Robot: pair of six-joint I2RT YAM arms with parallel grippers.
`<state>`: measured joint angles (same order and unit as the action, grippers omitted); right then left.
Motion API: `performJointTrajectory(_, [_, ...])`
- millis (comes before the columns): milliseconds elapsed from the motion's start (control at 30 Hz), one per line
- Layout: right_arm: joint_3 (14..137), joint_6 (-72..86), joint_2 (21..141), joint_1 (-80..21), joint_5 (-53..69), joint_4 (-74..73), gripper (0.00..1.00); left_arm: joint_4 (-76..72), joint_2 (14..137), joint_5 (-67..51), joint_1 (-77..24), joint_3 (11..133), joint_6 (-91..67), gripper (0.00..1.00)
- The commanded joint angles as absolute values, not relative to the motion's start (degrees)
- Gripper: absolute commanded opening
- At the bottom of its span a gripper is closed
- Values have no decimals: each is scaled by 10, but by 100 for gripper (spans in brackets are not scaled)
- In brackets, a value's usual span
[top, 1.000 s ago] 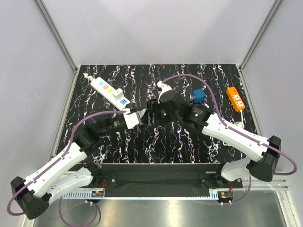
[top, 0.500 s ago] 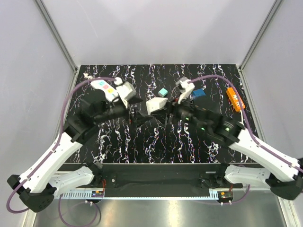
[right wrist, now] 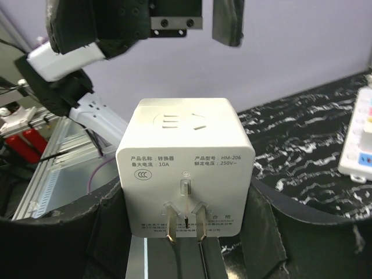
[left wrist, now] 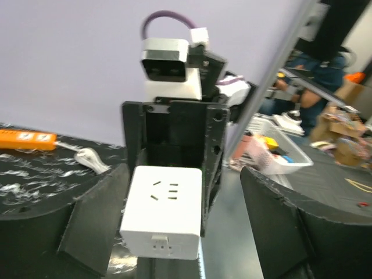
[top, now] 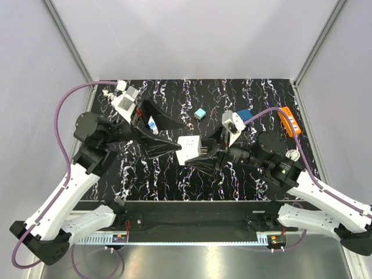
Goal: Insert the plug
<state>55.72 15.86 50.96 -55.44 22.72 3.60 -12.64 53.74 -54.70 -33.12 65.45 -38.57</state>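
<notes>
A white cube adapter plug (top: 189, 149) with metal prongs (right wrist: 185, 224) is held above the table in my right gripper (top: 200, 154). The right gripper's black fingers (right wrist: 288, 232) press on its two sides. The prongs face the right wrist camera, and a socket face (left wrist: 164, 192) points at the left wrist camera. My left gripper (top: 161, 135) is wide open and empty, just left of the cube and pointing at it. Its fingers (left wrist: 282, 226) stand apart from the cube. The white power strip (right wrist: 360, 145) lies at the back left, mostly hidden under the left wrist in the top view.
An orange power strip (top: 289, 122) lies at the right edge with a white plug (top: 292, 155) near it. A blue cube (top: 244, 115) and a small teal cube (top: 200, 113) sit at the back middle. Grey walls enclose the black marbled table (top: 174, 180).
Both arms have risen from the table's middle. The right gripper has carried the white adapter upward. The left gripper has risen beside it and stands open.
</notes>
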Motion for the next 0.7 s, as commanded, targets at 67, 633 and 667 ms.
performJointTrajectory(67, [551, 156, 516, -556, 290, 197, 0, -300, 544, -623, -331, 614, -531, 79])
performJointTrajectory(633, [557, 148, 546, -556, 248, 242, 0, -167, 533, -593, -331, 614, -416, 71])
performJointTrajectory(667, [552, 149, 546, -556, 244, 245, 0, -165, 533, -594, -331, 611, -415, 63])
